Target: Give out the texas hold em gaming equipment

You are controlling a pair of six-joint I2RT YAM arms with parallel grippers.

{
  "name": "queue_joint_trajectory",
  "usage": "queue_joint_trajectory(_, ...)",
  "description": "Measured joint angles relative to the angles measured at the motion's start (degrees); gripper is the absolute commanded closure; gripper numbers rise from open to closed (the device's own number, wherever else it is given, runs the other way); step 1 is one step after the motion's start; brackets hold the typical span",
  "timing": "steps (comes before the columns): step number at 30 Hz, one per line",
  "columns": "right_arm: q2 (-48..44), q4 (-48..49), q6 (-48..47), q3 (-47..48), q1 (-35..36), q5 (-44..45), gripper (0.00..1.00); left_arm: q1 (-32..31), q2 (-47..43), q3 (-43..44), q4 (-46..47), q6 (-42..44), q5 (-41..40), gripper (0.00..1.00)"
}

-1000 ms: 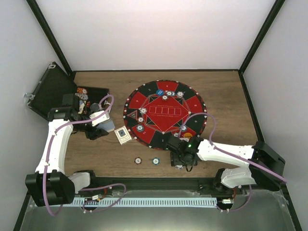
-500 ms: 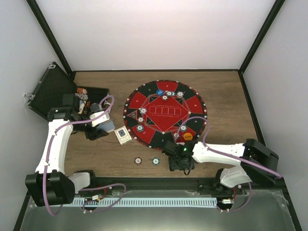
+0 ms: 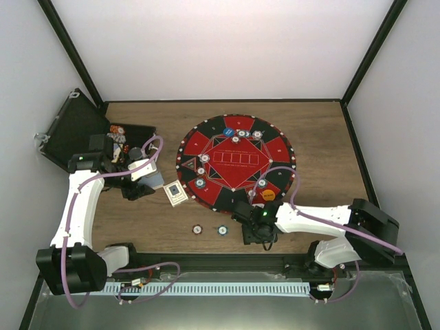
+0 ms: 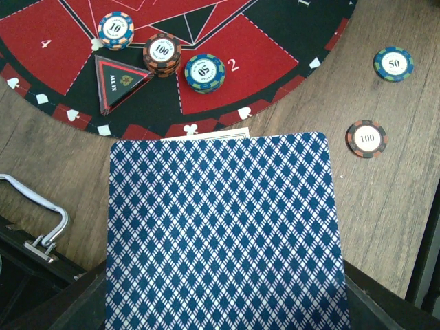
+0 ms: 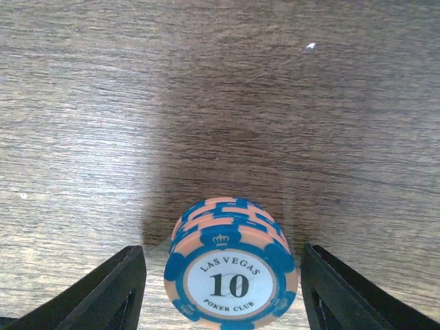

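Right hand (image 5: 227, 289) open, straddling short stack of 10-marked chips (image 5: 230, 268) on surface (image 5: 220, 82) without touching: stiff, light, slick, likely to shear, so pinch opposite rims low; left hand (image 3: 146, 177) clamps deck of cards (image 4: 223, 234).

Matt wood-grain table (image 5: 206, 82), smooth plastic chips (image 5: 232, 275).

mat (image 3: 227, 180): round, red-black, mid-table | case (image 3: 72, 130): black, lid open, left of mat | table (image 3: 323, 137): wood
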Motion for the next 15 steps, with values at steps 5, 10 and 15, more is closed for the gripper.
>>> queue_joint_trajectory(5,-0.13,-0.35,-0.02,-0.17,0.00,0.04,0.41,0.00,0.00,0.00,0.00,0.00,-0.02,0.89)
queue_joint_trajectory(10,-0.13,-0.79,-0.04,-0.17,0.00,0.48,0.45,0.00,0.00,0.00,0.02,0.00,0.00,0.89)
queue_joint_trajectory(15,0.44,-1.51,-0.26,0.28,0.02,1.20,0.49,0.00,0.00,0.00,0.02,0.00,0.00,0.89)
